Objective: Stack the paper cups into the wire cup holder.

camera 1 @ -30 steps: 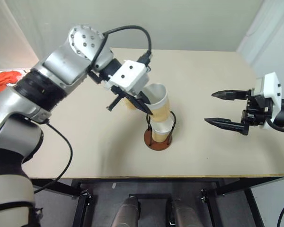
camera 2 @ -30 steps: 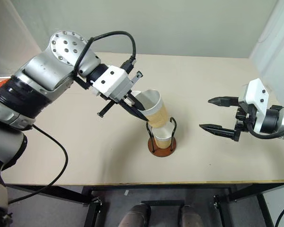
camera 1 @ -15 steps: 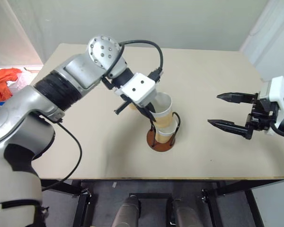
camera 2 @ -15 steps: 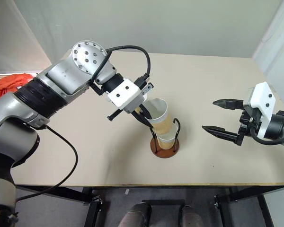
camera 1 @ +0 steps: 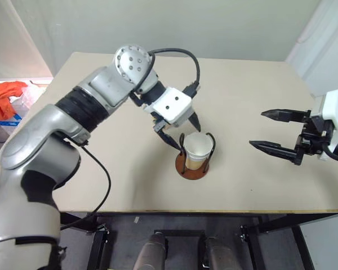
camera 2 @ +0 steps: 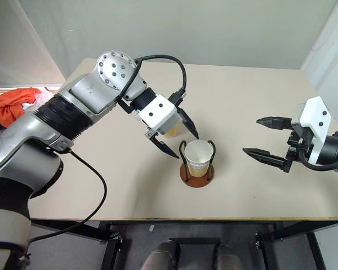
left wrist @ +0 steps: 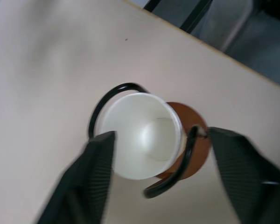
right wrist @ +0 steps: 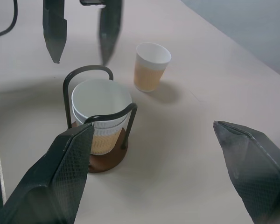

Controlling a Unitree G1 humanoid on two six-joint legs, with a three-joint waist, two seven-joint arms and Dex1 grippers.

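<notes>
The wire cup holder (right wrist: 100,156) stands near the middle of the table (camera 1: 101,169), its reddish-brown disc flat on the surface and its two black wire loops upright; inside it sit two paper cups nested one in the other (right wrist: 101,109), their white rims showing one just above the other in the right wrist view; the third paper cup (right wrist: 151,66) stands upright on the table, on the far side of the holder from the robot, apart from it and half hidden behind the left arm in the head views; the left claw (camera 2: 173,138) hangs just above and beside the holder with its two black fingers spread wide and nothing between them, one finger to each side of the nested cups without touching them; the right claw (camera 1: 279,132) hovers well apart to the right, fingers likewise spread and empty; two of three cups look placed, so the loose one is probably what remains; these cups should be very light and thin-walled, easily crushed or dented by a hard squeeze, and smooth enough to slip; a gentle pinch across the tapered wall just below the stiffer rolled rim seems the safest hold; being so light, the cup could tip or skid if a finger nudges it first, and it must drop straight between the loops to nest cleanly.
</notes>
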